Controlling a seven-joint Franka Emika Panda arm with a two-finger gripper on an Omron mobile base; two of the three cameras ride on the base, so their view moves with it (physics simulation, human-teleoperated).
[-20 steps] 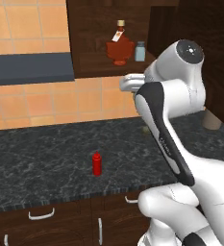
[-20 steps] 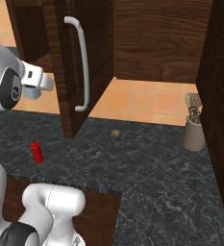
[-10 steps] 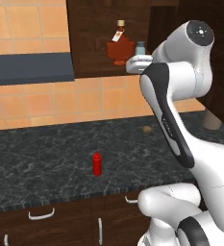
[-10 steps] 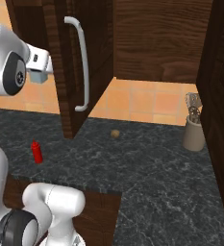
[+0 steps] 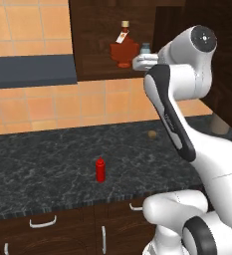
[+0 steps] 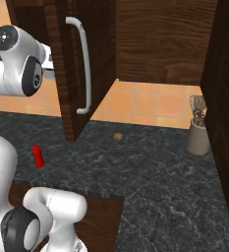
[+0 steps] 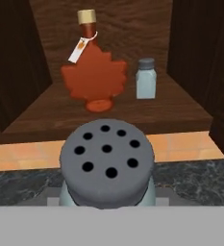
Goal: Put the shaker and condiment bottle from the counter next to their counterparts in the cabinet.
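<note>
The shaker sat in the tool, its grey holed cap close under the hand camera; the fingertips were hidden, so I judged from its raised position that the tool was pinching it, though the grip itself could not be seen. In the left base view the tool was held at shelf height, just at the open front of the cabinet. Beyond the shaker, on the shelf, stood the flask at about 11 o'clock and the second shaker at about 1 o'clock, close beside each other but apart. Far below, the red bottle stood upright on the surface, well apart from everything else.

The risks I saw: going in too low could catch the shaker's base on the shelf edge and tip it; going in too deep or off-line could knock the flask or second shaker over. The open door stood near the arm.
</note>
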